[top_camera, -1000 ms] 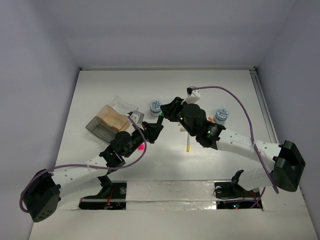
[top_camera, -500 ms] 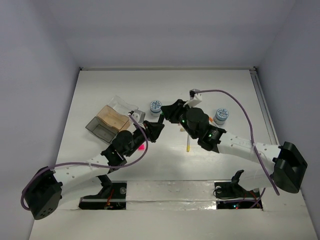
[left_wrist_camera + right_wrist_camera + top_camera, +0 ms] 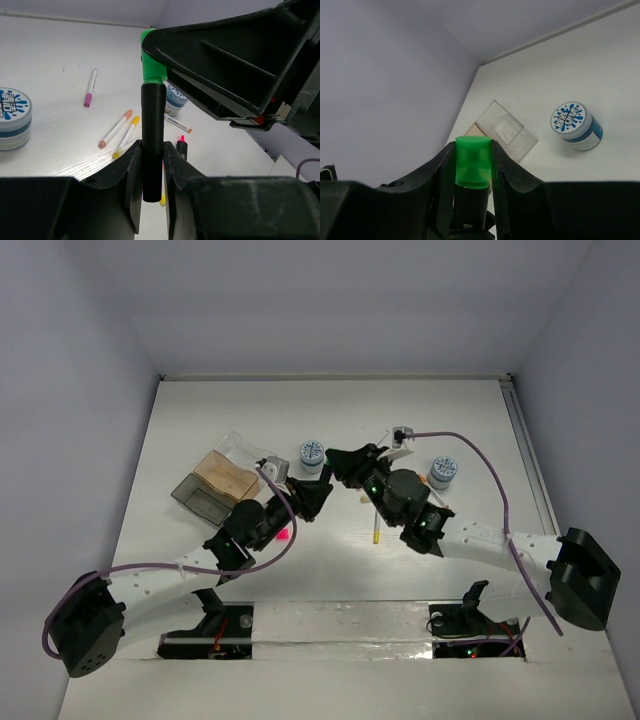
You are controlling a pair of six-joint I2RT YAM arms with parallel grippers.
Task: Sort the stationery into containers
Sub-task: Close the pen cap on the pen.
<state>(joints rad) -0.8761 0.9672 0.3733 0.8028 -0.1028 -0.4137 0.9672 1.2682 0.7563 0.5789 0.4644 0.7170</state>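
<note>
The clearest print in view is a blue splash logo with characters on the lids of the two round blue-and-white discs (image 3: 312, 453) (image 3: 443, 471); it is too small to read.

A short black marker (image 3: 153, 110) with a bright green cap (image 3: 472, 170) is held at both ends over the middle of the white bench (image 3: 200, 420), just right of the trays. The left gripper (image 3: 152, 150) is nearly closed on the black barrel, and the right gripper (image 3: 473, 147) is clamped narrowly on the cap.

Three shallow trays sit joined together toward the bench's left edge: one clear plastic (image 3: 507, 131), one tan (image 3: 225, 476) and one smoky grey (image 3: 198, 497).

At least four thin white pens lie loose on the bench: one with a pink tip (image 3: 90, 87), one with an orange tip (image 3: 116, 128), one with a yellow tip (image 3: 126, 137) and another partly hidden (image 3: 177, 123). A second black marker with a pink cap (image 3: 181, 146) lies beside them.
</note>
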